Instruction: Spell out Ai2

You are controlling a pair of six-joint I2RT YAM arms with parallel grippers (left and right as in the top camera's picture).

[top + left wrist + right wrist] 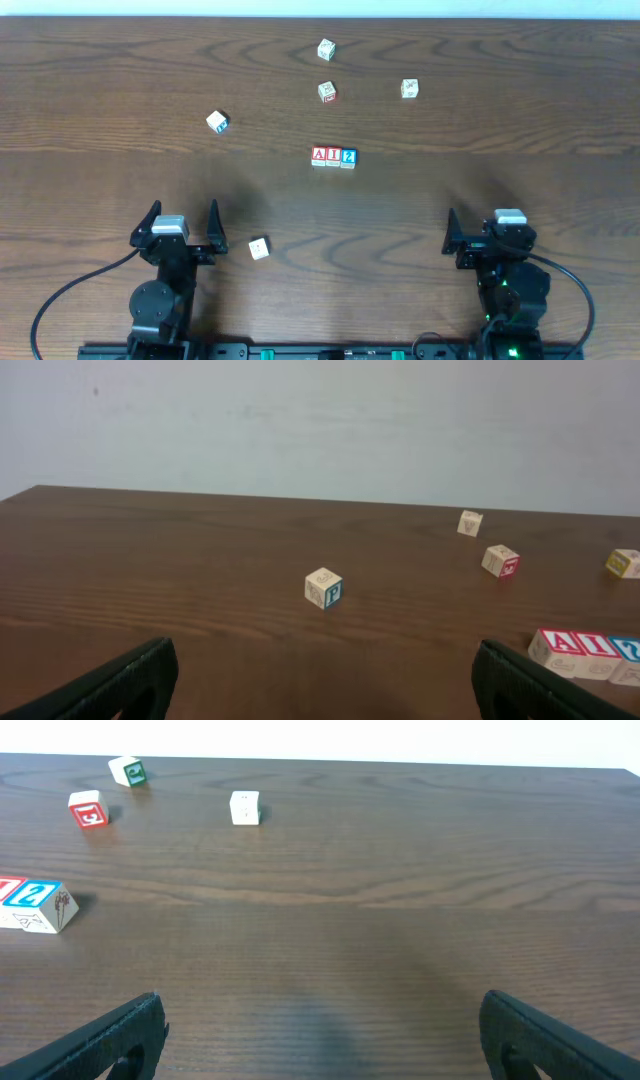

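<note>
The left gripper (325, 660) is spread wide and empty, and the right gripper (325, 1025) is splayed the same way with nothing between its fingers. Both sit well short of the block row (333, 156), whose three touching cubes read A, I, 2. One loose block (259, 248) lies nearer than the row, on the left arm's side. Four more are scattered beyond the row (217, 122) (327, 92) (326, 49) (409, 88). The table (520, 120) is dark, strongly grained wood, and a plain pale wall (300, 420) rises behind its far edge.

Even, bright light leaves soft shadows on the table (100, 80); focus sharp.
</note>
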